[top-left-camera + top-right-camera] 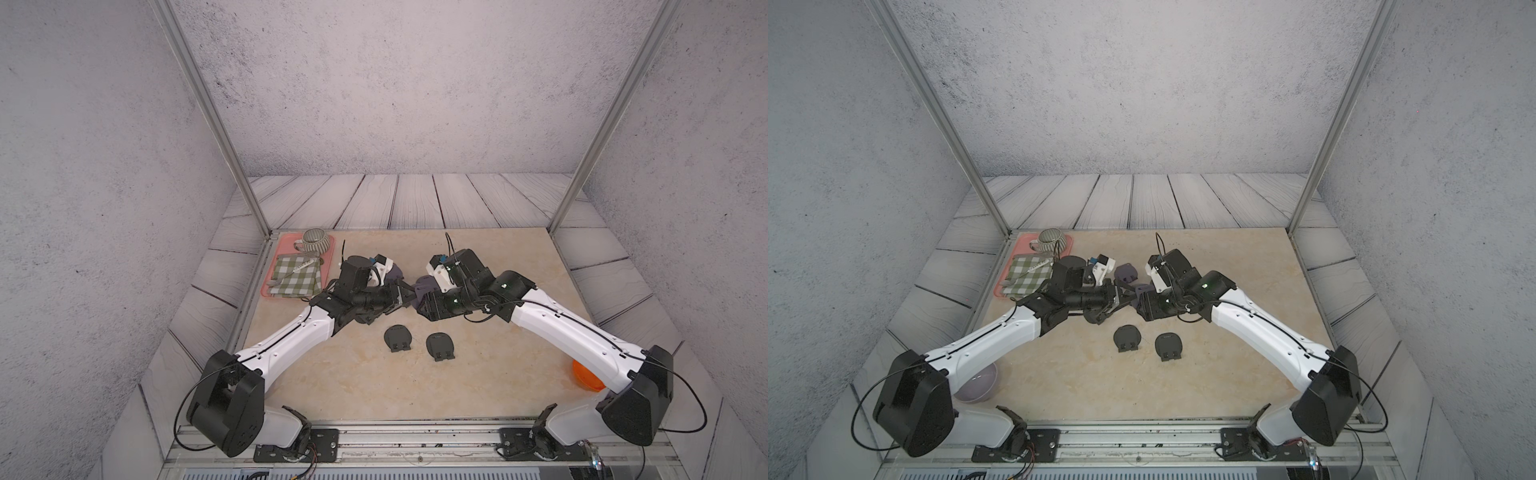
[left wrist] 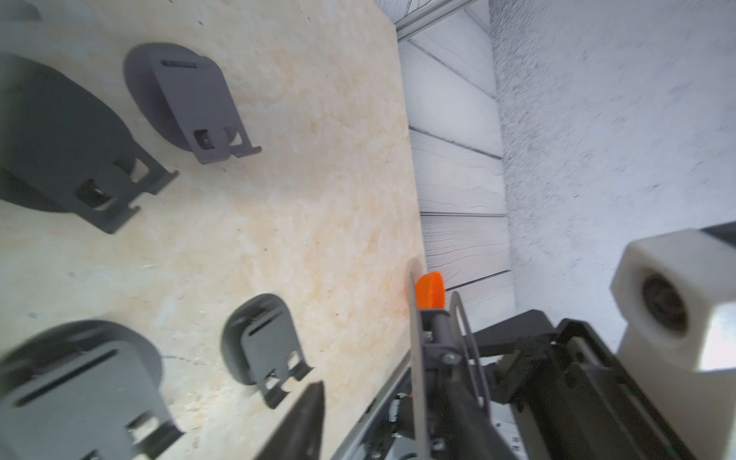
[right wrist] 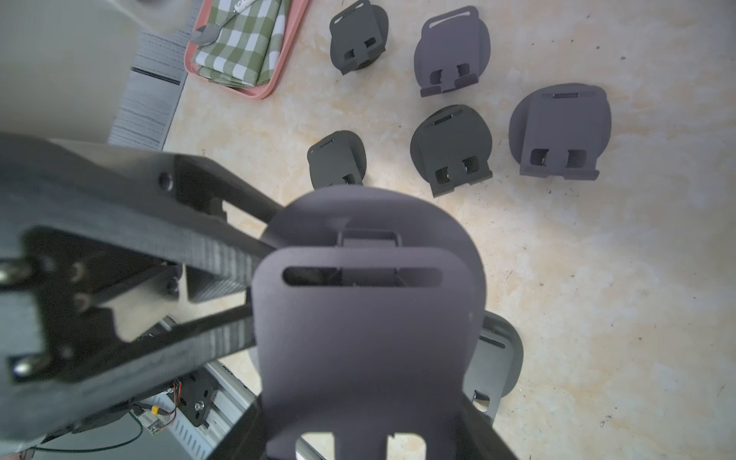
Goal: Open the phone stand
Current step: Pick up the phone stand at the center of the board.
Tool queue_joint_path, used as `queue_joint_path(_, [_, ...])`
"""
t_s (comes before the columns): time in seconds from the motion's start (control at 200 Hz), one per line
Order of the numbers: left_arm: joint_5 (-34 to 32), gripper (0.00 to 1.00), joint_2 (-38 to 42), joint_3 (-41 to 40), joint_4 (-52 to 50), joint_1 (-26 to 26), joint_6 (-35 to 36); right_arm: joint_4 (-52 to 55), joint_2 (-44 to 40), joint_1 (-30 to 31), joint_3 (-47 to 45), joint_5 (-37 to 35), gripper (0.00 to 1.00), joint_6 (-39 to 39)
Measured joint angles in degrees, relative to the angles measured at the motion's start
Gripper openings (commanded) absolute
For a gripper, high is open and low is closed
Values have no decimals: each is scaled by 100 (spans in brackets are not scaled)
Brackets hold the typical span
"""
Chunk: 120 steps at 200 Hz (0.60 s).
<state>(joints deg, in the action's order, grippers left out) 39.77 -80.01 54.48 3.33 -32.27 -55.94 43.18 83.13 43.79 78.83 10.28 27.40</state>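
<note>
Nearest, by the front corners of the mottled beige marble table: glossy orange bowl, pale lilac bowl. Next, lying flat on the stone: two dark stands, matte, round-backed. Mid-table, held clear of the stone: phone stand, matte purple-grey, a slotted, rounded plate in front of a round disc. Clamped on its lower sides: right gripper. At the plate's side edge: left gripper, fingers apart, contact impossible to tell. Beyond, further stands. Far left, pink tray with checked cloth and ribbed mug. Open marble far and right.
</note>
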Motion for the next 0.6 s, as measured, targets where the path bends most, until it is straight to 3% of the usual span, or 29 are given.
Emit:
queue_joint_path(0.115, [278,0,-74,-103,638,11,-411,44,144,22,181,-61,47,2])
queue_joint_path(0.335, [474,0,-116,-162,946,74,-518,249,227,31,404,-142,47,-4])
queue_joint_path(0.601, [-15,0,168,402,-868,31,968,520,391,114,636,13,47,-188])
